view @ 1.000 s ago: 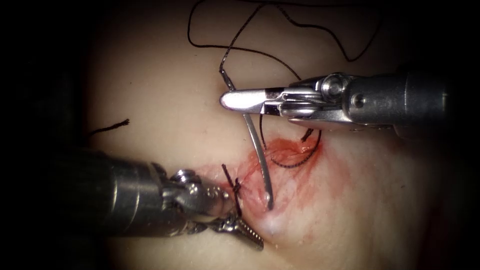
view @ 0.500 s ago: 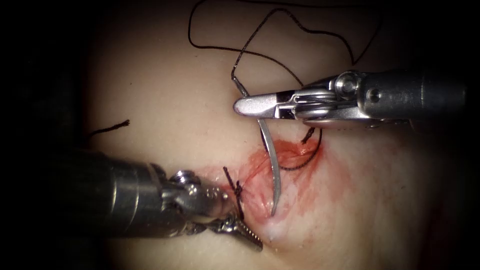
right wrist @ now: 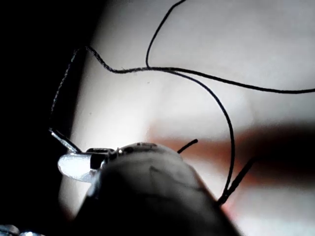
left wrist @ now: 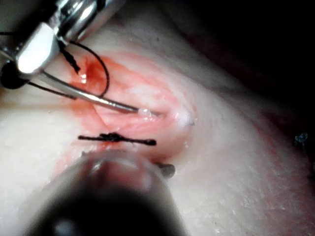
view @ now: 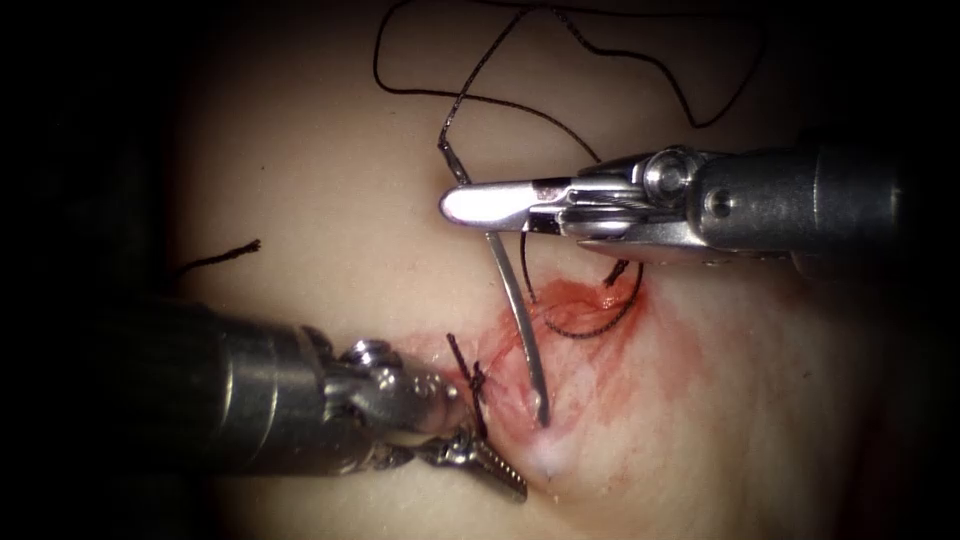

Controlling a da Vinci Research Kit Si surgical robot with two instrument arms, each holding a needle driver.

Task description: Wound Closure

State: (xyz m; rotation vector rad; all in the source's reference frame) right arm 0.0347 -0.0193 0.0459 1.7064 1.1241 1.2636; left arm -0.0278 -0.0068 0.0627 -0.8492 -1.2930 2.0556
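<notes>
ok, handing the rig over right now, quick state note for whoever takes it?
Right tool: jaws shut on the needle near its thread end.
Needle tip rests on the tissue at the red-stained cut; cannot tell if it has entered.
Left tool: jaws open, holding nothing, left of the cut.
Thread loops loose behind.
Done: one knotted stitch at the cut's left end. Rest of the cut unclosed.

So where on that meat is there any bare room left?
Bare pale tissue lies left of the looping black thread; more sits below the right claw, right of the red fluid. It is crowded at the cut, around the curved steel needle, black knot and left claw.
</notes>
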